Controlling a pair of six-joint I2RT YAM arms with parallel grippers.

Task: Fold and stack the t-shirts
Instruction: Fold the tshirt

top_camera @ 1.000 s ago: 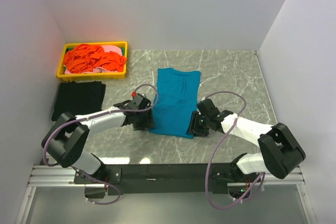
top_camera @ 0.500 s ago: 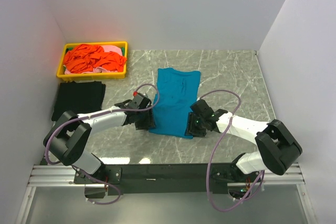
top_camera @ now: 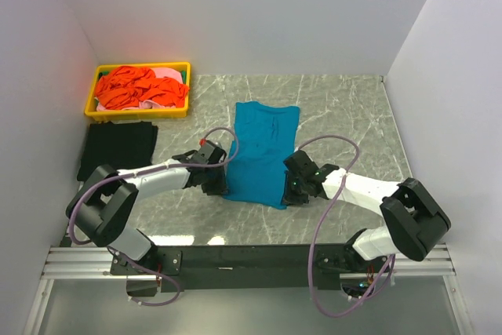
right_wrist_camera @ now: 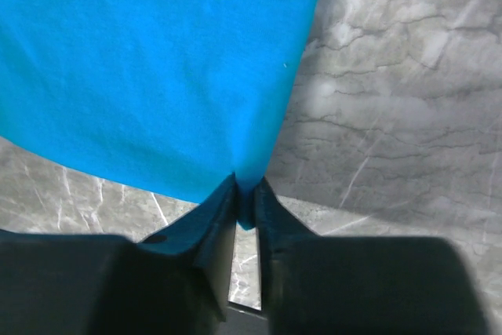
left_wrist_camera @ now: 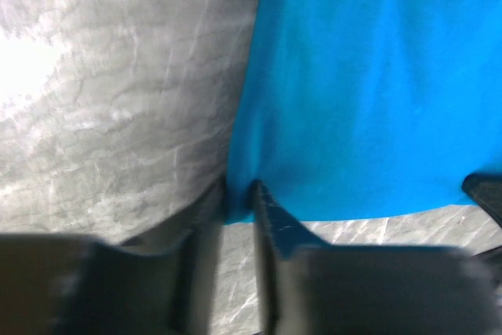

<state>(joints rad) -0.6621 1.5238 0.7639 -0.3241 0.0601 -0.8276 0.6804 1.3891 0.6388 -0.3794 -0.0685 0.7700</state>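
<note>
Being pinched at its lower hem corners by the left gripper (left_wrist_camera: 239, 194) and right gripper (right_wrist_camera: 245, 191), the teal-blue t-shirt (top_camera: 263, 151), flat at frame centre, is judged ready to be pulled flat along the table toward the near edge.

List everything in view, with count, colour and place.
teal-blue t-shirt: one, teal-blue, flat at the table's centre
black t-shirt: one, black, folded, at the table's left edge, in front of the tray
orange-red t-shirts: count unclear, orange-red, crumpled in the tray
pink t-shirt: one, pink, in the tray, partly under the orange-red ones
yellow tray: one, yellow, far left corner
table: one, grey marble pattern
left arm, right arm: two, white and black, based at the near edge
left claw: one, black, shut on the teal-blue t-shirt's near left corner
right claw: one, black, shut on its near right corner
</note>
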